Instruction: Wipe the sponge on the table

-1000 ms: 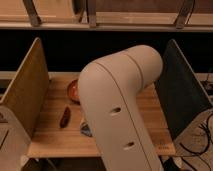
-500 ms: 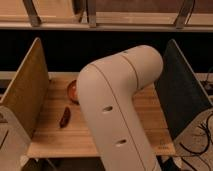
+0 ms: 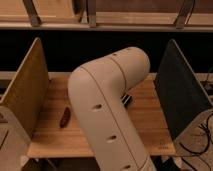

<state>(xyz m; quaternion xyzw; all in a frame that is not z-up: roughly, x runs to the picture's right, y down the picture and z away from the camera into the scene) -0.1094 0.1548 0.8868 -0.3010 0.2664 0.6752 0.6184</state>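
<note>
My big white arm (image 3: 107, 115) fills the middle of the camera view and hides most of the table (image 3: 150, 125), a light wooden plank top. The gripper is behind the arm, somewhere over the table's middle, and it is shut. Only a small dark part (image 3: 128, 99) pokes out at the arm's right edge. The sponge is hidden. A small dark red-brown elongated object (image 3: 64, 117) lies on the table's left side, just left of the arm.
An upright tan panel (image 3: 25, 95) walls the table's left side and a dark grey panel (image 3: 182, 95) walls its right. A shelf rail (image 3: 106, 25) runs across the back. Cables (image 3: 200, 145) hang past the right panel.
The arm has shifted a little to the left and now covers the reddish round thing that showed at the table's back left.
</note>
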